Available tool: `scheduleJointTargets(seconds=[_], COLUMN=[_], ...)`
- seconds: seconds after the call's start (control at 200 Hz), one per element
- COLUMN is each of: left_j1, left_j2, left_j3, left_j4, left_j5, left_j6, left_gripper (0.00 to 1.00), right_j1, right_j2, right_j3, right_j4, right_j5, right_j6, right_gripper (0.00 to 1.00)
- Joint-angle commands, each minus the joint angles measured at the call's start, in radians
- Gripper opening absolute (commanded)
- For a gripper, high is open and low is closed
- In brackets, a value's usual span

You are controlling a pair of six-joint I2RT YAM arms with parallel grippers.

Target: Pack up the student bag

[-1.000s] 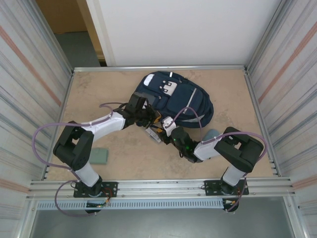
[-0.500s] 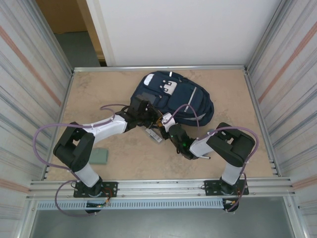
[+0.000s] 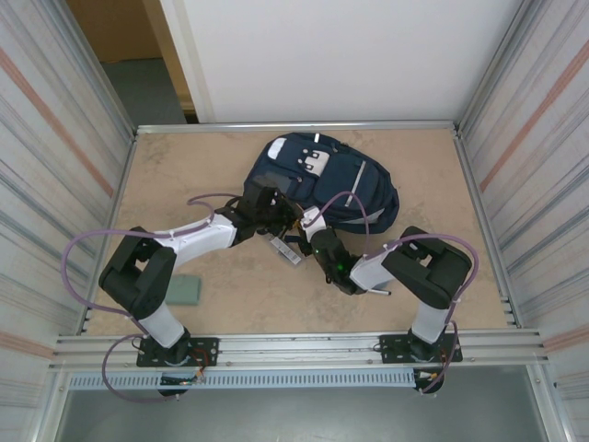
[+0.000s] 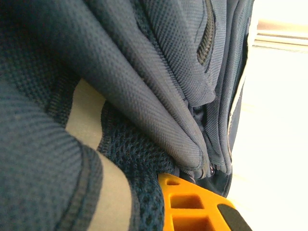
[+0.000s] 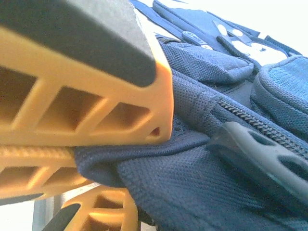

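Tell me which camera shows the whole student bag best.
The top external view: the student bag shows nearly whole, with its pockets and stripes. Both wrist views give close-ups of its navy fabric, too near to show its overall shape.

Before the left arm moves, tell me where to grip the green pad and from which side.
Probably best to pinch the green pad across its near and far edges, coming straight down. It lies flat on the table, apart from the student bag, so only its thin edges offer a hold.
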Motion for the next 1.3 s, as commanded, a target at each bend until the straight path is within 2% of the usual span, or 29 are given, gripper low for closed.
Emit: scheduleJointTargets(seconds=[0.0,0.15,0.301,0.426,0.646,0.747,0.892,0.947,1.137,1.298], left_j1=[-0.015,-0.012,0.007,0.02,0.049,0.066,0.08,0.085,0.095,0.112], left_j2=[-0.048,-0.034,-0.013,-0.012,-0.018,-0.005,-0.001,0.005,0.011,0.013], left_j3=[-0.008,-0.018,-0.013,-0.02,-0.047,-0.049,-0.051,-0.046,-0.045,-0.047], left_j4=[0.004,0.006,0.02,0.007,-0.003,0.021,0.016,0.022,0.021,0.024], left_j5=[0.132,0.123,0.149,0.122,0.081,0.102,0.09,0.1,0.099,0.121], left_j6=[0.013,0.023,0.039,0.06,0.103,0.113,0.127,0.131,0.138,0.146], left_gripper=[0.03,0.05,0.06,0.06,0.06,0.06,0.06,0.06,0.07,0.07], right_j1=[0.012,0.037,0.037,0.03,-0.019,-0.037,-0.097,-0.11,-0.182,-0.221], right_j2=[-0.059,-0.085,-0.117,-0.142,-0.214,-0.224,-0.221,-0.228,-0.242,-0.264], right_j3=[-0.026,-0.045,-0.064,-0.084,-0.09,-0.089,-0.095,-0.103,-0.072,-0.076], right_j4=[0.032,0.018,-0.011,-0.04,-0.171,-0.217,-0.253,-0.269,-0.358,-0.416], right_j5=[-0.042,-0.072,-0.118,-0.13,-0.315,-0.391,-0.555,-0.591,-0.84,-0.917], right_j6=[-0.003,-0.079,-0.079,-0.047,0.147,0.245,0.376,0.402,0.468,0.486], right_gripper=[0.03,0.01,0.0,0.0,0.0,0.0,0.0,0.0,0.0,0.0])
